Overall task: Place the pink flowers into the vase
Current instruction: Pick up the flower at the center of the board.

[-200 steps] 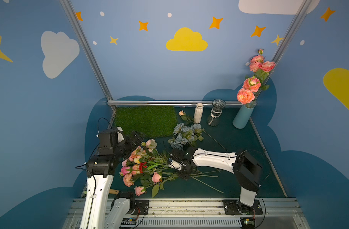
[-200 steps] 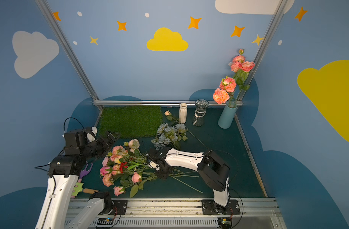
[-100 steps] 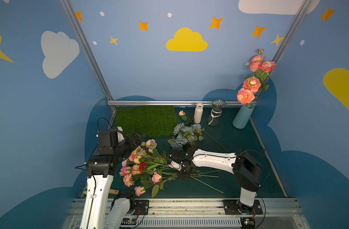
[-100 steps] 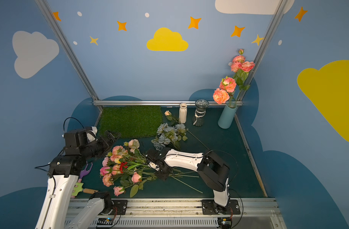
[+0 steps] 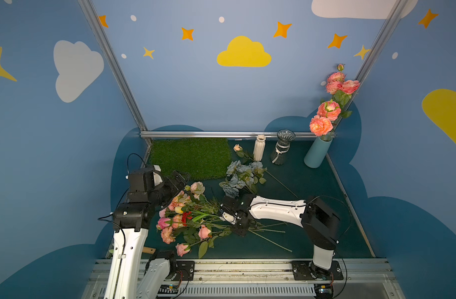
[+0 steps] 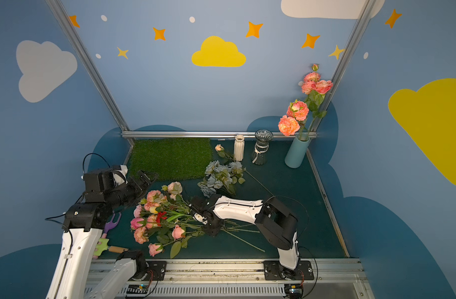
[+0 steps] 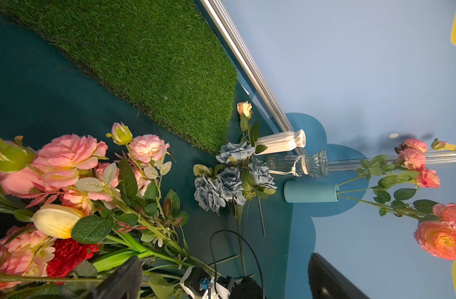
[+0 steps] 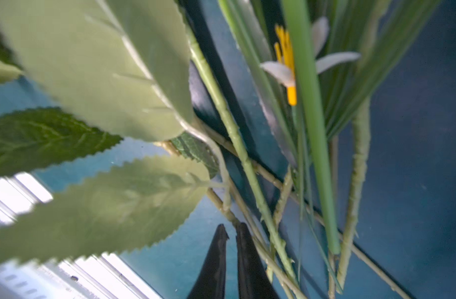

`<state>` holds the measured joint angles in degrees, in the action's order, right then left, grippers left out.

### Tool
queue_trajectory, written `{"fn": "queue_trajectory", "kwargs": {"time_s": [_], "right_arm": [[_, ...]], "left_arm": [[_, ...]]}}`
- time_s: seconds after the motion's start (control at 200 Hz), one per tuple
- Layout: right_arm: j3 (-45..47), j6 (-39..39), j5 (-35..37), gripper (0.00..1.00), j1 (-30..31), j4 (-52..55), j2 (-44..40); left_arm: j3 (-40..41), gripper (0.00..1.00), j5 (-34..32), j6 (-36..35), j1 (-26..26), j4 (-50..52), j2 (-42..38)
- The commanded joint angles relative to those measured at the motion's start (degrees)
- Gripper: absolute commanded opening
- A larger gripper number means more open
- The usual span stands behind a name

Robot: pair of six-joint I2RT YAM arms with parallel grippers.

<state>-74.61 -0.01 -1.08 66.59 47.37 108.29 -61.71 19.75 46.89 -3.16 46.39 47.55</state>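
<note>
Looking like a robotics lab recording booth, not a home. Showing blue panel walls [image 5: 196, 98] with a painted yellow cloud [image 5: 243, 53] and stars [image 5: 187, 33], aluminium frame posts [image 5: 115, 67] at the corners, a bolted metal rail [image 5: 247, 266] along the teal tabletop [image 5: 312, 186], a fake grass mat [image 5: 190, 158].

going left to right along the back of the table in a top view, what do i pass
grass mat → peach rosebud → white ribbed vase → clear glass vase → teal vase holding pink flowers
</note>
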Motion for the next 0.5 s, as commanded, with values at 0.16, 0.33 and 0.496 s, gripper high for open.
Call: {"fn": "queue_trajectory", "kwargs": {"time_s": [0.16,0.33,0.496], "right_arm": [[0.0,-0.3,1.1,0.17,1.1,0.2,2.0],[0.1,-0.4,1.4,0.19,1.4,-0.1,2.9],[-0.3,-0.3,5.6,0.21,2.2,-0.2,2.9]], "left_arm": [[-0.5,1.0,1.8,-0.5,-0.2,-1.4,-0.4],[-0.5,1.0,2.3,-0.8,-0.2,-1.6,-0.4],[-0.7,1.0,2.8,-0.8,-0.2,-1.7,-0.6]]}}
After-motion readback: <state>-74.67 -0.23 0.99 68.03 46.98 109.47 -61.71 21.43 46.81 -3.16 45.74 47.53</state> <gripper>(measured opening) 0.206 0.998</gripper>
